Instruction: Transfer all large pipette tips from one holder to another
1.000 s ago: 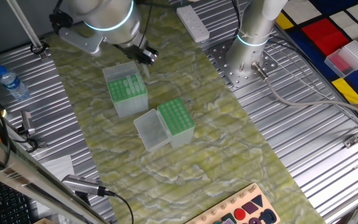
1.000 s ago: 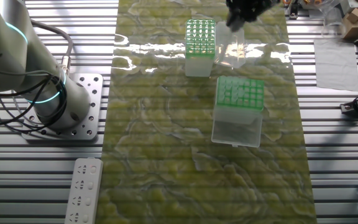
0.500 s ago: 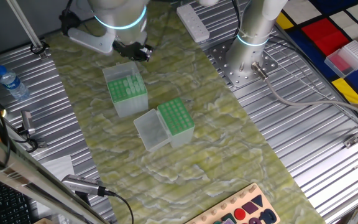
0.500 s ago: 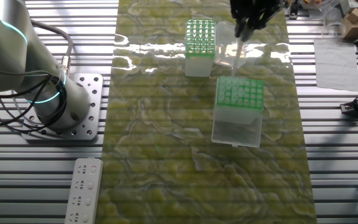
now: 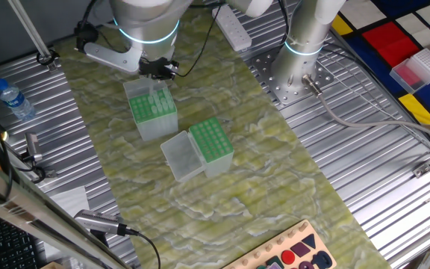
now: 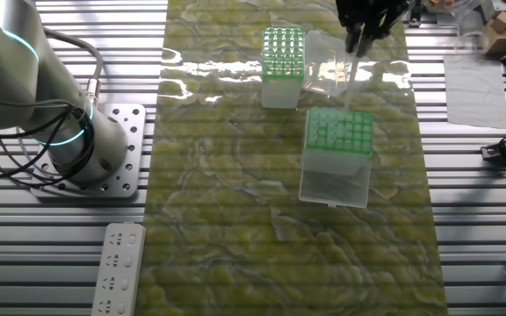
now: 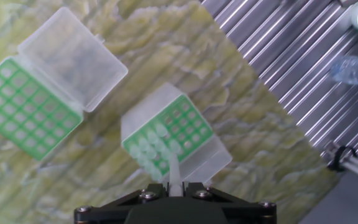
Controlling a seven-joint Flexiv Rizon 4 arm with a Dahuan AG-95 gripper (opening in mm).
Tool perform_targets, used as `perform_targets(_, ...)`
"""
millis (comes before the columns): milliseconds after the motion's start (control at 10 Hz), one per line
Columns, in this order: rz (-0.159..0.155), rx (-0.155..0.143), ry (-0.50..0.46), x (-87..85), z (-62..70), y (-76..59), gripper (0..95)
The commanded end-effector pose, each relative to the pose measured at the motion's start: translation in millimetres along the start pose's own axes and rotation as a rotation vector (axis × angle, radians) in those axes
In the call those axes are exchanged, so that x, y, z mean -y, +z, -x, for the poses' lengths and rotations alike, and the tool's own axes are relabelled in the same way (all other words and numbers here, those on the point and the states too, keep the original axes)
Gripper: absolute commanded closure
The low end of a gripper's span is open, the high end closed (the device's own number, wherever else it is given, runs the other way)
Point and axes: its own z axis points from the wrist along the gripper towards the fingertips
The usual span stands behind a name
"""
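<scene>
I see my gripper (image 7: 175,186) pinching one tip (image 7: 173,169). Its long axis runs along the fingers, narrow end pointing down toward the holder (image 7: 191,127) with the other tips (image 7: 151,149).

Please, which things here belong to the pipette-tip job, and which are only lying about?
Job: large pipette tips, holder with tips, empty holder, gripper shut on held tip.
Lying about: water bottle, power strip, coloured shape board.
</scene>
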Motion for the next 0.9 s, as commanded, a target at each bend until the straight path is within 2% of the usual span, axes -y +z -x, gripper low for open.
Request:
perform_targets(100,-0.004,0.012,0.001,1.5,1.9,5.5,95.0)
perform_targets(500,0.015,0.034,0.017,3.8,4.2,15.5,95.0)
perform_targets(800,0.041,0.051,0.033,4.2,3.7,20.3,95.0)
perform_targets(900,0.059,0.066,0.042,3.8,1.6,24.8,95.0)
